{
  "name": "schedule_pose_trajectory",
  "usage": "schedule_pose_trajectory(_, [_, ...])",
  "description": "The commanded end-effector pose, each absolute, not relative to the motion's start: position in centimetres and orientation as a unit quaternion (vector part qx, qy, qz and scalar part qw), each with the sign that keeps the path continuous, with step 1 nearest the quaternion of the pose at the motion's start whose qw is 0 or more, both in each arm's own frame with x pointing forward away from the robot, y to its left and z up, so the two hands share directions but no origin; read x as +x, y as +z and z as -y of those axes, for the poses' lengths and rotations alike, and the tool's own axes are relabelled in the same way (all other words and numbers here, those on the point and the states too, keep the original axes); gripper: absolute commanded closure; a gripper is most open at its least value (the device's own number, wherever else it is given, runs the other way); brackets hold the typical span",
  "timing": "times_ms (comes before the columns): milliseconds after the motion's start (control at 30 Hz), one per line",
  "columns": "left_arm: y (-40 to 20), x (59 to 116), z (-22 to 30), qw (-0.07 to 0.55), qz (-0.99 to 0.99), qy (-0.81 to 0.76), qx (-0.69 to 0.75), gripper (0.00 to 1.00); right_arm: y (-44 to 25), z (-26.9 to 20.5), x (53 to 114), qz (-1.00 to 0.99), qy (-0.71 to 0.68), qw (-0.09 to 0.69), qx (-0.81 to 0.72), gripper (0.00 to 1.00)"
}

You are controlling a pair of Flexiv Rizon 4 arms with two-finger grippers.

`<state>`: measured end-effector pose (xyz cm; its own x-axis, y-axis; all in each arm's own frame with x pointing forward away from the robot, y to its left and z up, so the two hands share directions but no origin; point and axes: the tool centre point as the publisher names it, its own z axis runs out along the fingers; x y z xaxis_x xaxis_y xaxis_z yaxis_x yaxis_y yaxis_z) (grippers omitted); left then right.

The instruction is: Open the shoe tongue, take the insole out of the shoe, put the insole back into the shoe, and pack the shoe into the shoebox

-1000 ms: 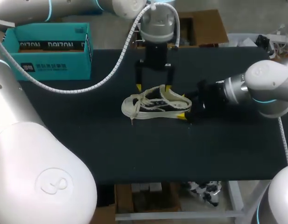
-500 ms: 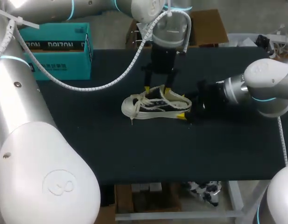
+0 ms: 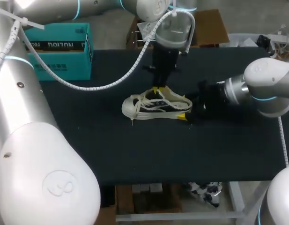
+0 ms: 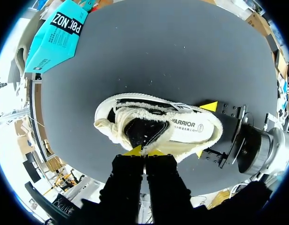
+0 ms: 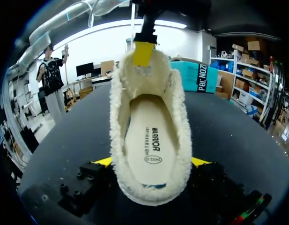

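Shoe (image 3: 156,105) sits mid-bench (image 3: 135,154) with the insole (image 5: 151,140) seated inside (printed face showing). Left claw (image 4: 144,151), nearly closed, pinches the tongue (image 4: 143,131). Right claw (image 3: 184,108) clamps the shoe's heel from both sides. The printed teal box (image 3: 55,63) stands well left of the shoe; its contents cannot be seen.

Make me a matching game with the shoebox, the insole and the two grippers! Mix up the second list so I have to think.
Things:
1. shoebox
2. insole
3. left gripper
4. right gripper

Clues:
A. jaws shut on the tongue of the shoe
B. teal
C. jaws clamp the heel from both sides
D. lying inside the shoe

Pairs: 1-B, 2-D, 3-A, 4-C.
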<state>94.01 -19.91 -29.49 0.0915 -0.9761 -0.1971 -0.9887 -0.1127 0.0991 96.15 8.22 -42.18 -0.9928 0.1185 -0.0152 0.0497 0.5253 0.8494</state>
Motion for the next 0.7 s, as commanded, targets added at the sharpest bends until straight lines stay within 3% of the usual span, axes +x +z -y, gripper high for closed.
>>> schedule_pose_trajectory(33, [-28.8,92.7,17.2,0.006,-0.664,0.058,-0.746,1.00,-42.5,-8.4,96.2,-0.871,0.487,0.035,0.047,1.00])
schedule_pose_trajectory(367, [-31.2,93.1,11.3,-0.066,-0.636,0.020,-0.769,1.00,-42.5,-8.4,96.2,-0.871,0.487,0.035,0.047,1.00])
schedule_pose_trajectory(700, [-34.5,94.3,10.1,-0.106,-0.634,0.035,-0.765,1.00,-42.5,-8.4,96.2,-0.871,0.487,0.035,0.047,1.00])
